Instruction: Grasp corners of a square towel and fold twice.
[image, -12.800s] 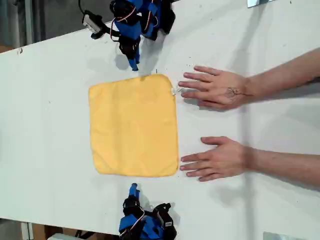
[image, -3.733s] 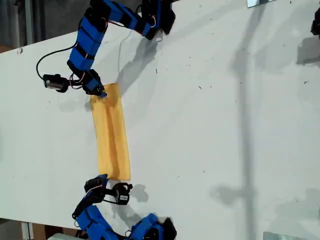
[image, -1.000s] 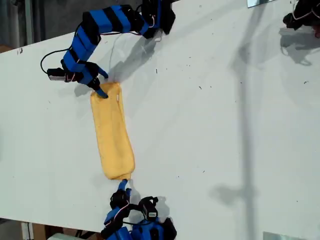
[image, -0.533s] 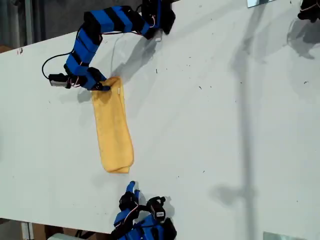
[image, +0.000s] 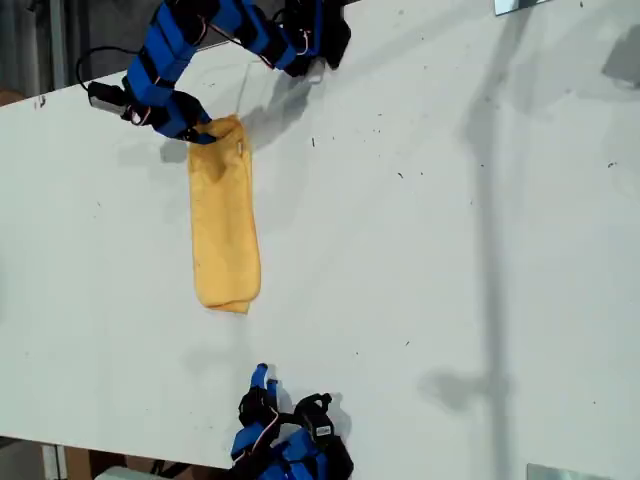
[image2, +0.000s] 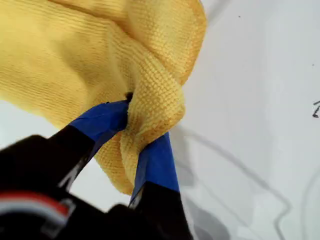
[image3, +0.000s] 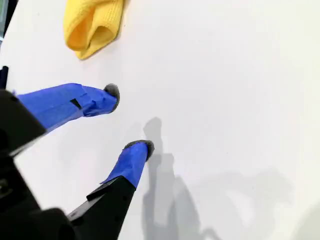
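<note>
- The soft yellow microfibre towel lies on the white bench folded into a long narrow strip, towards the exterior view's left.
- My first claw is clamped on a bunched fold at one end of the strip (the end nearer the exterior view's top) — blue fingertips press the cloth from both sides.
- My second claw hangs spread apart and empty over bare bench — the strip's other end sits well apart from it.
</note>
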